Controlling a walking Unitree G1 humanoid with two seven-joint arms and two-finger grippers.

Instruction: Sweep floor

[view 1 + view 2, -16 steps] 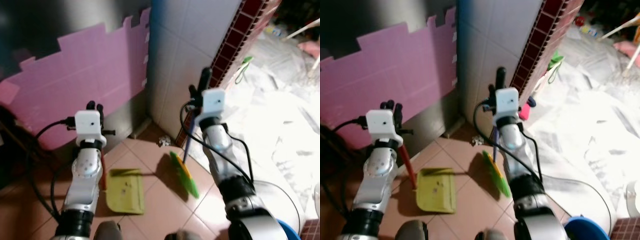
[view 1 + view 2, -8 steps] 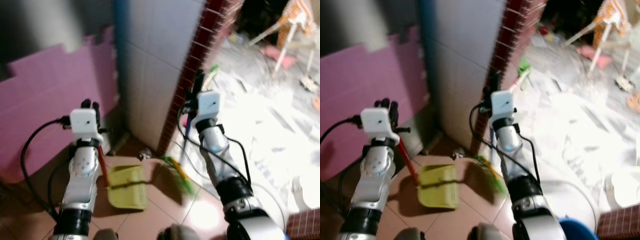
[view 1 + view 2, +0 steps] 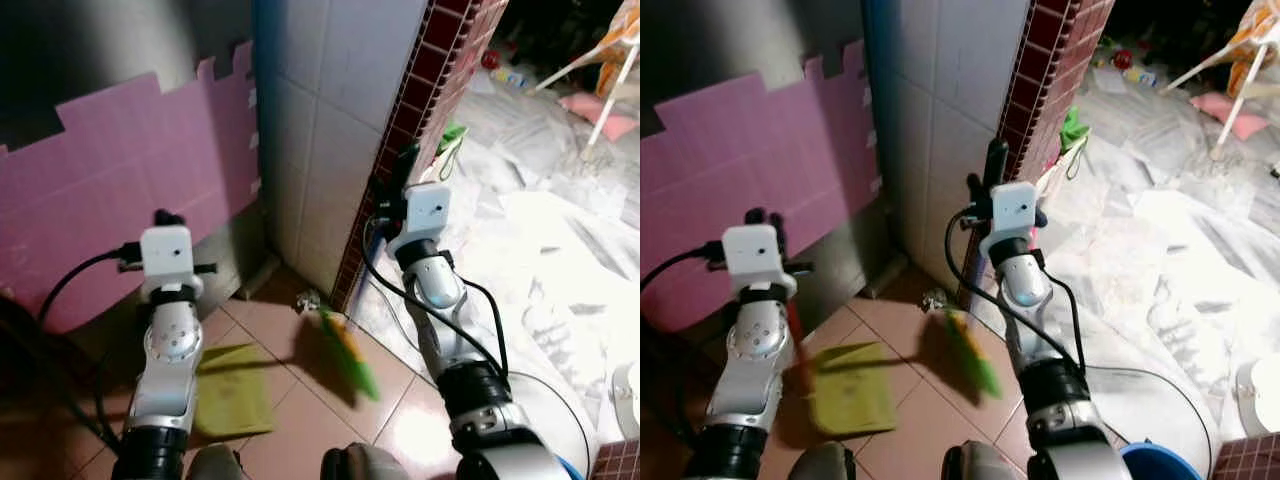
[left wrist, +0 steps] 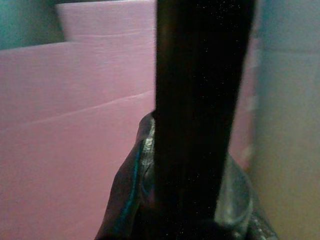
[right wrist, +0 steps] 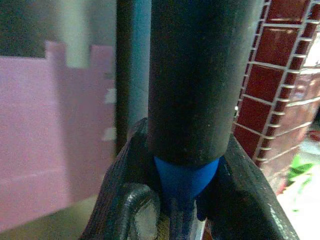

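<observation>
Right gripper (image 3: 992, 170) pinches broom (image 3: 971, 352) handle; left gripper (image 3: 763, 217) clamps dustpan (image 3: 849, 398) handle

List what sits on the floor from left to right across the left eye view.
pink foam mat leaning against the wall → yellow-green dustpan → small scrap of litter at the foot of the wall → green and yellow broom head → white floor fan
</observation>
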